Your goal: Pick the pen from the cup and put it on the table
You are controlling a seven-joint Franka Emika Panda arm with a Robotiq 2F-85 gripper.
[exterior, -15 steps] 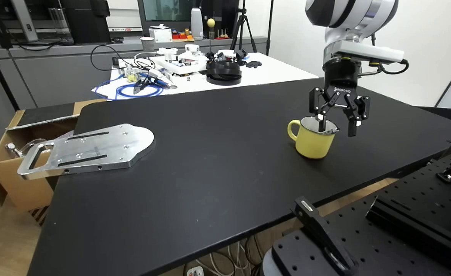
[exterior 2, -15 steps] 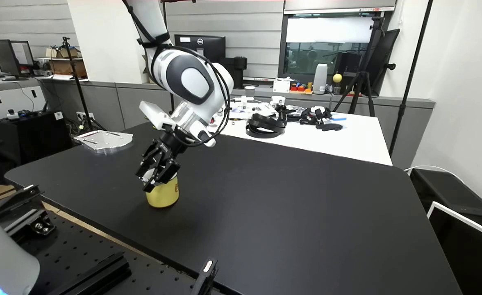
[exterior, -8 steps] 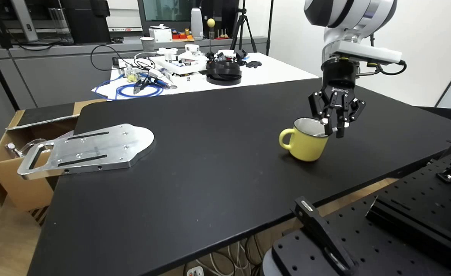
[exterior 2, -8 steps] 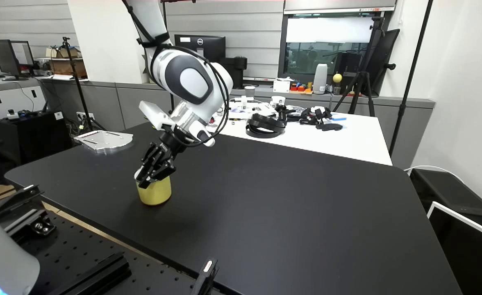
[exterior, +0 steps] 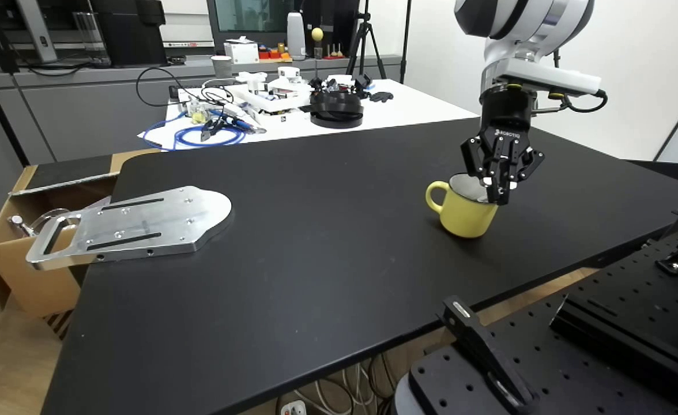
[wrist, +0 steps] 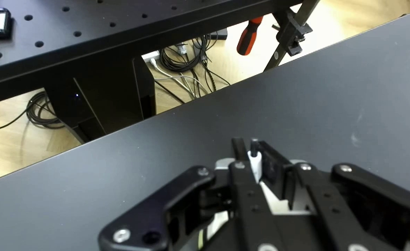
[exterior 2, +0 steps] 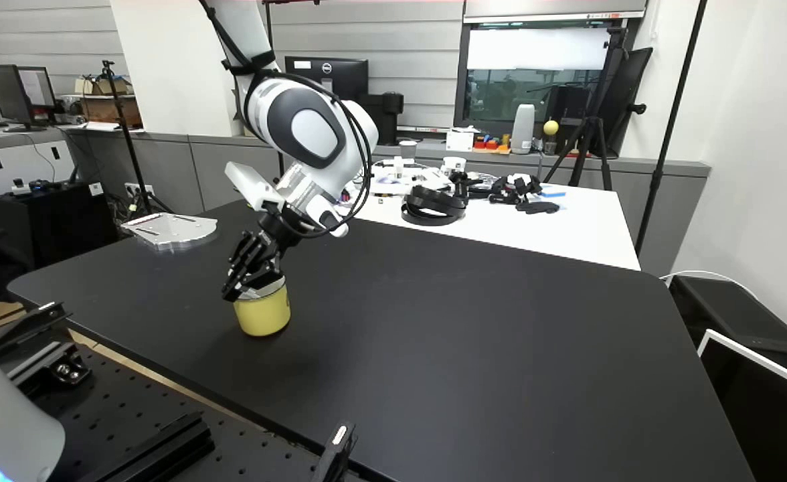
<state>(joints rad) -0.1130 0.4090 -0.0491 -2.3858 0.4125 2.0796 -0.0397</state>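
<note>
By the rim of the cup (exterior: 466, 215), away from its handle (exterior: 429, 197), the pen (wrist: 256, 166) is pinched in the narrowed gripper (exterior: 498, 198); whether the pen's hidden end is inside the cup cannot be told.

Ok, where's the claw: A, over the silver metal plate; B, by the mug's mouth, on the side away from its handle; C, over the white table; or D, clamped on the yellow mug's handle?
B: in an exterior view, the claw is at the mouth of the yellow mug, across from the handle.
</note>
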